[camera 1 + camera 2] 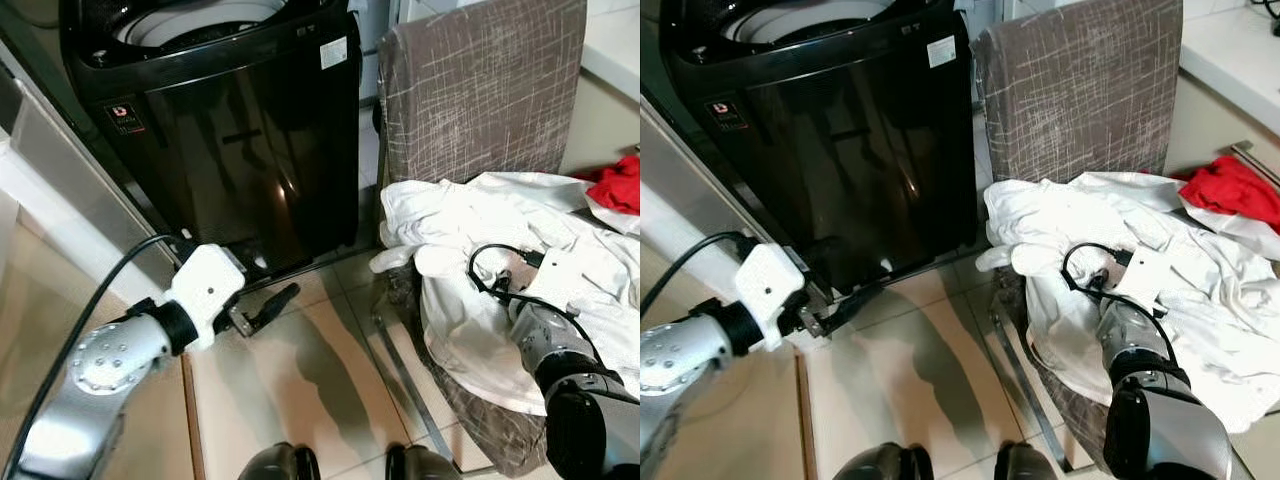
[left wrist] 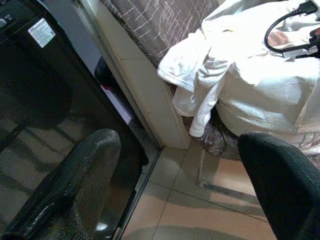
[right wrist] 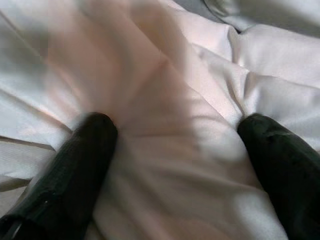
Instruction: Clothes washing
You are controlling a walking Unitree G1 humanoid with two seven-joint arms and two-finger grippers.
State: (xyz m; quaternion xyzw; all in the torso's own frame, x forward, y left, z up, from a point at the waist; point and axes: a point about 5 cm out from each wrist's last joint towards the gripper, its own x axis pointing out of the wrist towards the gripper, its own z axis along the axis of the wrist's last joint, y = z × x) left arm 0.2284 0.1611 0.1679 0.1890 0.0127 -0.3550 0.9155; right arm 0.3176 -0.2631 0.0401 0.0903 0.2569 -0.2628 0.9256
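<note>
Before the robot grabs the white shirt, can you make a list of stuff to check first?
1. Right gripper open, fingers spread on the white shirt: ok.
2. Cloth between the fingers, ready to pinch: ok.
3. Washing machine lid open, drum showing: ok.
4. Left gripper open, holding nothing, low in front of the machine, out of the way: ok.
5. Red cloth tangled with the shirt: cannot tell.
6. Shirt caught on the chair: cannot tell.
</note>
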